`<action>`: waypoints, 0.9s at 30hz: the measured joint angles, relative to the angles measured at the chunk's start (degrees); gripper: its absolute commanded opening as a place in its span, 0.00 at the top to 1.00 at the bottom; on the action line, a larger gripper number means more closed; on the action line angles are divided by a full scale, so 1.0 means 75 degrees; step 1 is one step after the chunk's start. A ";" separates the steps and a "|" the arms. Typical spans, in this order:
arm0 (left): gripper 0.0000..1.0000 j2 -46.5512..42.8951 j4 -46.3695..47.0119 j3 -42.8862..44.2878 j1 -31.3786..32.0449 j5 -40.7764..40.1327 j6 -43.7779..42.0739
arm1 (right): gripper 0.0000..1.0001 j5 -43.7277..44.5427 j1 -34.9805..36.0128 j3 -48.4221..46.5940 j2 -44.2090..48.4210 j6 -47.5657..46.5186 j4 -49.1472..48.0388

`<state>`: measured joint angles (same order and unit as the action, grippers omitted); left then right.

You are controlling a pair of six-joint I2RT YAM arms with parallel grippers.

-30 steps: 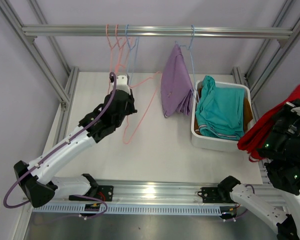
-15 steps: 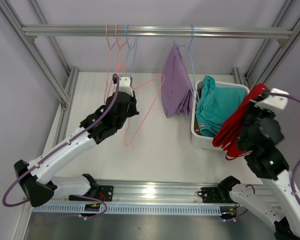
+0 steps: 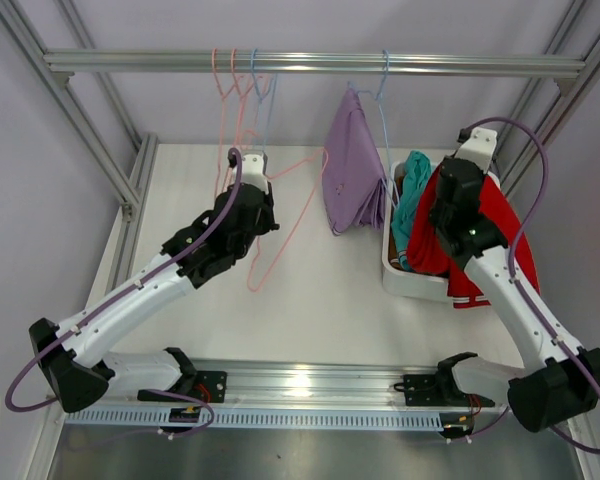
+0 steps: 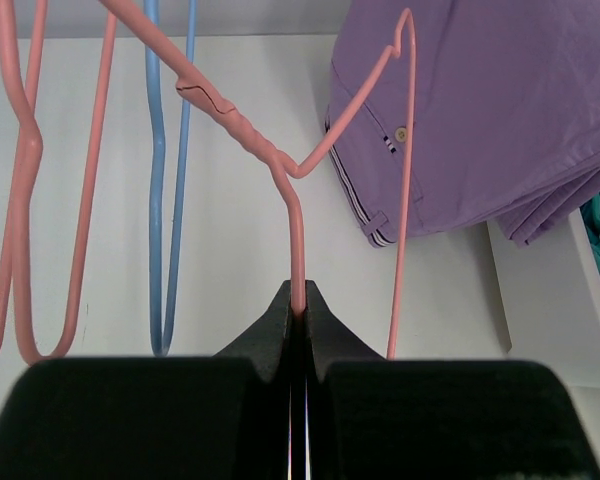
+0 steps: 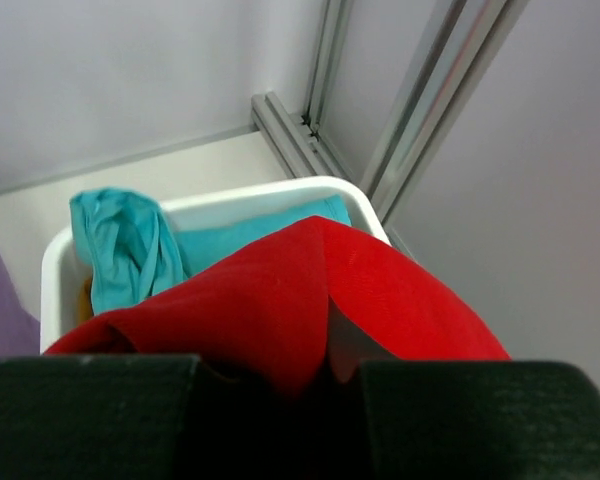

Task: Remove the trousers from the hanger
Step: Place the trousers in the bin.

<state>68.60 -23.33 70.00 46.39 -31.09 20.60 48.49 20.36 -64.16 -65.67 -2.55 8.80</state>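
Right end effector [image 5: 330,340], clamped on red trousers [image 5: 280,300], now hangs over the bin [image 3: 420,287], so we drop next; left end effector [image 4: 298,310] pinches a hanger [image 4: 295,220].

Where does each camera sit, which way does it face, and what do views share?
Top external: above and behind the bases, looking down on white table and metal rail; left arm, right arm show.
Left wrist: on the left arm, facing the soft lavender trousers; its jaws, shut on a pink wire hanger, show.
Right wrist: on the right arm, facing the white plastic bin; its jaws grip soft red trousers.
Shared: both wrist views catch the lavender trousers.
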 measured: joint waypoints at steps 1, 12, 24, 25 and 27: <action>0.99 0.0000 -0.0003 0.0006 0.0000 0.0003 -0.0012 | 1.00 -0.0079 -0.0125 -0.0175 -0.0195 0.0111 0.0000; 0.99 0.0003 -0.0029 0.0096 0.0000 0.0052 -0.0017 | 1.00 -0.0749 -0.0600 -0.1390 -0.2209 0.1142 0.0067; 0.99 0.0006 -0.0052 0.0099 0.0006 0.0213 -0.0017 | 0.76 -0.1498 -0.0769 -0.1979 -0.4130 0.2084 0.0283; 0.99 0.0006 -0.0052 0.0099 0.0006 0.0219 -0.0017 | 0.66 -0.1582 -0.0793 -0.1993 -0.4223 0.2148 0.0318; 0.98 0.0006 -0.0052 0.0099 0.0006 0.0239 -0.0017 | 0.54 -0.1684 -0.0831 -0.2008 -0.4322 0.2226 0.0388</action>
<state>68.64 -23.73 70.74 46.44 -29.30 20.47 35.86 14.13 -79.22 -98.08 14.15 11.70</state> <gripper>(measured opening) 0.015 0.327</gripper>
